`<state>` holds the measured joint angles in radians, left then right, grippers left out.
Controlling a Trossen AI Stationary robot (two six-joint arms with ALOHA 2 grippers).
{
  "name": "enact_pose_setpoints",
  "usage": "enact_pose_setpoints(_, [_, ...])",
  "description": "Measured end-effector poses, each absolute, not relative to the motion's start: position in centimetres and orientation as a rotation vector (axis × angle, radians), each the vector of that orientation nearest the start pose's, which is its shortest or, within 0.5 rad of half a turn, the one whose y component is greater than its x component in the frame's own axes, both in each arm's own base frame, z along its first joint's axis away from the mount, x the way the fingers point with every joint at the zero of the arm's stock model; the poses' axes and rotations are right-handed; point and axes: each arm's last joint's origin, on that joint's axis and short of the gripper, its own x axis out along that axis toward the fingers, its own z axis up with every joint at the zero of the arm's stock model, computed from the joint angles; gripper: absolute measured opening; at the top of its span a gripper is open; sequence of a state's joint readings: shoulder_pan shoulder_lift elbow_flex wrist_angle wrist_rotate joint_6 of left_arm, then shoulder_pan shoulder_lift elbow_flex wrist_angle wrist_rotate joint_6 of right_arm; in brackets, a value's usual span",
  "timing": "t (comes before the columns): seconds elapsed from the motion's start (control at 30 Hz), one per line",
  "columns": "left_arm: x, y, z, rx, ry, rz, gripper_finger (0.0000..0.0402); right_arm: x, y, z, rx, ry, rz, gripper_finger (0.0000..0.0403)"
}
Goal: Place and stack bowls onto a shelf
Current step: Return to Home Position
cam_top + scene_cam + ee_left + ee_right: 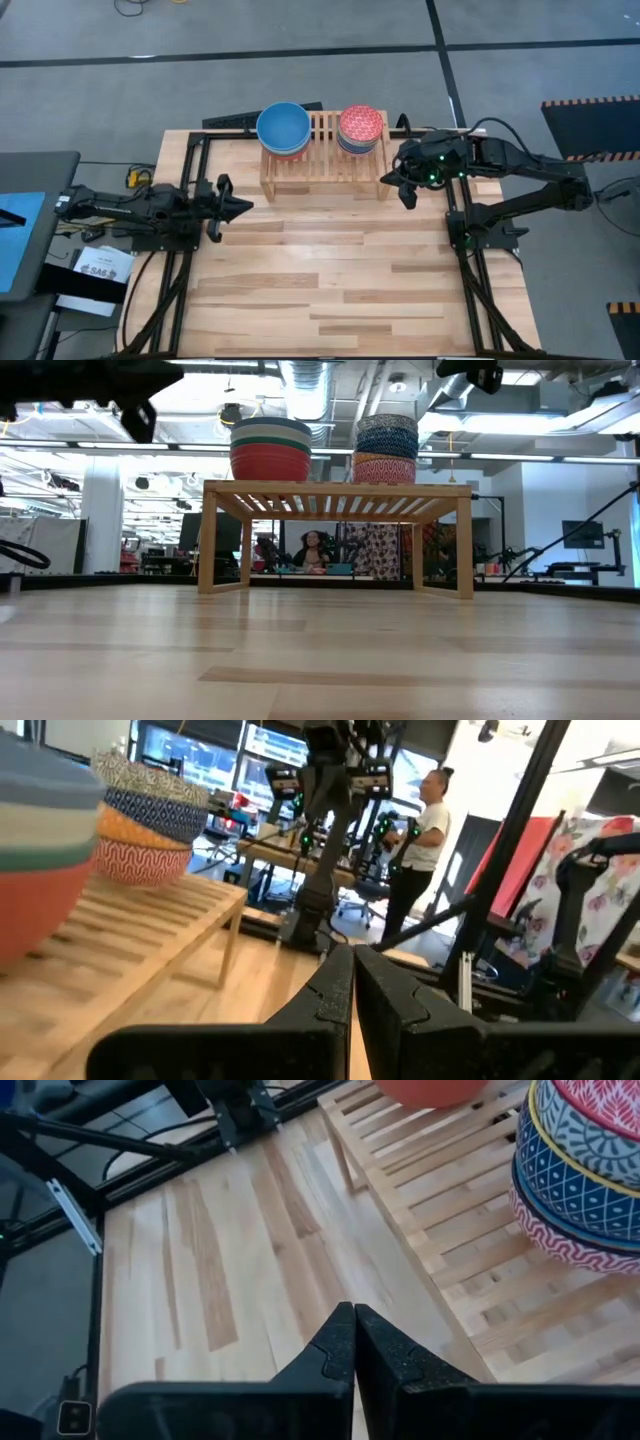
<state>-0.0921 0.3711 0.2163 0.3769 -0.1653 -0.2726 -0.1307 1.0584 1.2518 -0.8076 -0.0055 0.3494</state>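
Two stacks of bowls stand on the slatted top of the light-wood shelf (323, 160) at the table's far side. The left stack (270, 448) has a plain blue bowl (283, 128) on top. The right stack (386, 448) is patterned, with a red patterned bowl (361, 126) uppermost. My left gripper (244, 207) is shut and empty, pointing right above the table, left of the shelf's near left leg. My right gripper (407, 193) is shut and empty, raised just right of the shelf's right end. Its wrist view shows the patterned stack (585, 1175) beside its shut fingers (354, 1312).
Bare plank tabletop (330, 280) lies in front of the shelf. Black frame rails (182, 250) run along both table sides. In the left wrist view the right arm (335, 790) stands beyond the shelf, and a person (425, 830) stands in the room behind.
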Motion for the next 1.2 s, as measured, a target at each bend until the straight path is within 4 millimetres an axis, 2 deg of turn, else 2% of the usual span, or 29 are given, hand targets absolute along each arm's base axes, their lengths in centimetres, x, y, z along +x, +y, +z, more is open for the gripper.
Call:
enact_pose_setpoints(0.37, [8.5, -0.5, 22.0, -0.295, -0.36, -0.027, 0.0, 19.7, -2.6, 38.4, 0.425, 0.583, -0.242, 0.0023])
enact_pose_setpoints(0.57, [8.9, -0.6, 21.0, -0.275, -0.305, -0.045, 0.0, 19.7, -2.5, 38.4, 0.452, 0.582, -0.24, 0.0026])
enact_pose_setpoints(0.8, [9.5, -0.4, 18.4, -0.29, -0.187, -0.044, 0.0, 19.8, -2.1, 38.4, 0.472, 0.59, -0.198, 0.002])
enact_pose_setpoints(1.0, [9.5, -0.4, 18.5, -0.294, -0.183, -0.125, 0.0, 19.9, -1.1, 38.2, 0.462, 0.602, -0.148, 0.002])
enact_pose_setpoints(1.2, [9.6, 0.0, 18.0, -0.397, -0.148, -0.017, 0.0, 18.9, -0.4, 35.6, 0.47, 0.656, -0.13, 0.0019])
